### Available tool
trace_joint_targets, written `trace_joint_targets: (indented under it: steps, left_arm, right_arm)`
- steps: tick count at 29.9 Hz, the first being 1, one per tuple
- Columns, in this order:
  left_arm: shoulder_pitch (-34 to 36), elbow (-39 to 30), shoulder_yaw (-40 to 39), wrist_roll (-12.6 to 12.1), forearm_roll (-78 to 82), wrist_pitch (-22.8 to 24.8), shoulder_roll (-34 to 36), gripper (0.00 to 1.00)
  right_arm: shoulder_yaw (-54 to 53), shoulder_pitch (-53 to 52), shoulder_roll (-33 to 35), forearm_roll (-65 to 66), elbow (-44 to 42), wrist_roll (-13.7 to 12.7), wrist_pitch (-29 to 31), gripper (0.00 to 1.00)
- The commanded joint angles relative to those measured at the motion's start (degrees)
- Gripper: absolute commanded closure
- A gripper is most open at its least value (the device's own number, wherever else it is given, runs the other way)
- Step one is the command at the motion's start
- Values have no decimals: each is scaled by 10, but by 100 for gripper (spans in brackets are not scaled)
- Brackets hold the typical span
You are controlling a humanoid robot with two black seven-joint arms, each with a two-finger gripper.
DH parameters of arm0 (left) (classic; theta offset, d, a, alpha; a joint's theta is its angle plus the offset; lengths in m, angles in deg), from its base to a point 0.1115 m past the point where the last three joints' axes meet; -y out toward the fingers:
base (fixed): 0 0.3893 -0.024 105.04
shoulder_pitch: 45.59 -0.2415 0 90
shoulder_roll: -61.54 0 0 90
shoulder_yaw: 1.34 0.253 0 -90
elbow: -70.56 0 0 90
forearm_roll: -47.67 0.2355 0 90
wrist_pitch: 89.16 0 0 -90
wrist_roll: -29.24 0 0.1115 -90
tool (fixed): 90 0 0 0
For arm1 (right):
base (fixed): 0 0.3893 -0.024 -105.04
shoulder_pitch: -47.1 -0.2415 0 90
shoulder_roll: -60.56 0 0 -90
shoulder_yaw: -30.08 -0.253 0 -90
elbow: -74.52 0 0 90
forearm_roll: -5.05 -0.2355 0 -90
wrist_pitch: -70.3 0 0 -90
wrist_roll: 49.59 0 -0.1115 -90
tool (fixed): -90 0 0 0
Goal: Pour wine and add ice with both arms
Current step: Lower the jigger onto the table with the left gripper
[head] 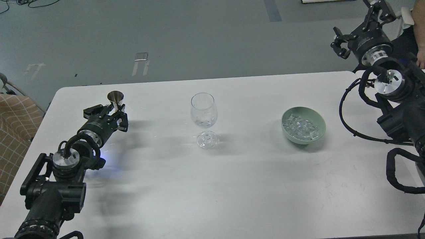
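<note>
Left fingers (114, 114) clenched round the stem of a metal jigger (115, 98), upright on the table (199, 186). Right of them, apart, a stemmed glass (204, 113); farther right, ice (301, 127) in a green bowl (318, 118). Right fingers (339, 44) spread, grasping nothing, raised beyond the bowl.

Stemmed glass (204, 114) mid-table, metal cup (115, 97) far left, bowl (318, 116) holding ice (301, 127) right

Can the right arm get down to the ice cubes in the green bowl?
Probably yes. The right tool hangs above the table's far edge, and nothing stands between it and the ice in the open-topped green bowl.
</note>
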Motion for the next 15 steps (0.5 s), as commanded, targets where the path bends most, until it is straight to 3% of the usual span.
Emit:
trace_joint_targets:
  steps: [1,15]
  left_arm:
    - [0,0,0,1,0,0,0,68]
    - [1,-3,1,-1,0,6,0,63]
  right_arm:
    - [1,0,1,0,0,0,0,0]
    - [1,0,1,0,0,0,0,0]
